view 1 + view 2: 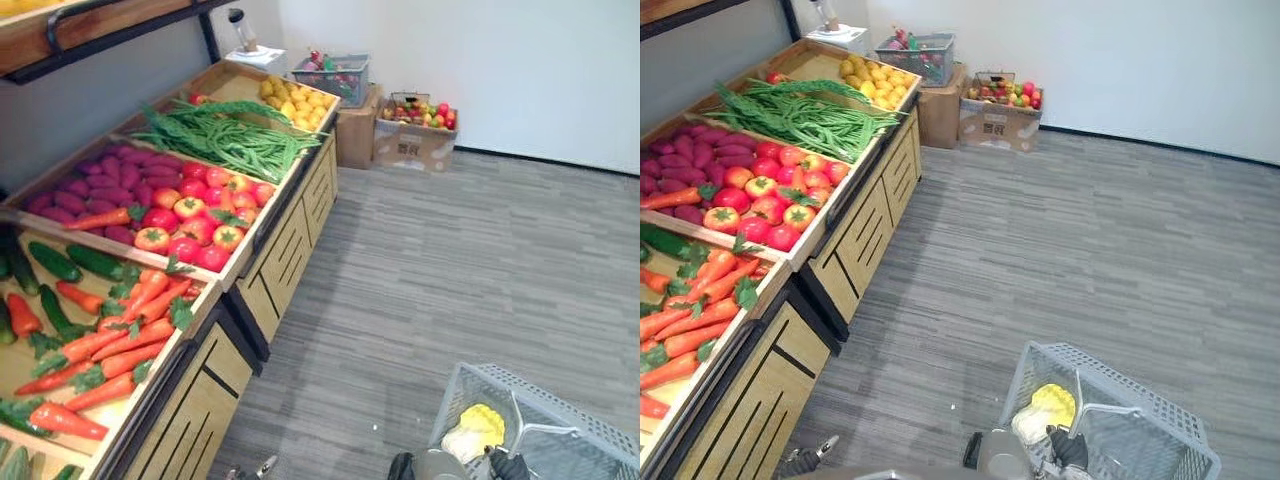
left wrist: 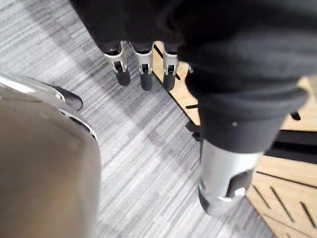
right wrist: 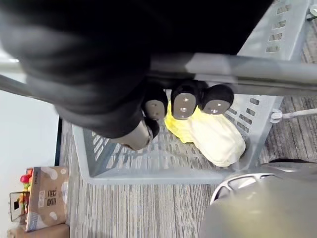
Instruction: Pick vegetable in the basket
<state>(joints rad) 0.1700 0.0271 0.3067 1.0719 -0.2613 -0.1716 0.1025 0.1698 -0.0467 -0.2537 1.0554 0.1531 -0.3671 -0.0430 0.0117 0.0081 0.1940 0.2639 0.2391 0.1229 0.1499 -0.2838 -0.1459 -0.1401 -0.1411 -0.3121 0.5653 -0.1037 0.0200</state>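
Note:
A grey plastic basket hangs low at my right side above the floor. A pale yellow leafy vegetable lies inside it, also clear in the right wrist view. My right hand is shut on the basket's grey handle bar, fingers curled round it. My left hand hangs beside the wooden stand with straight fingers, open and holding nothing. Carrots lie in the nearest bin of the stand.
A long wooden produce stand runs along my left, with cucumbers, tomatoes, purple sweet potatoes, green beans and yellow produce. At the back wall stand cardboard boxes and another basket.

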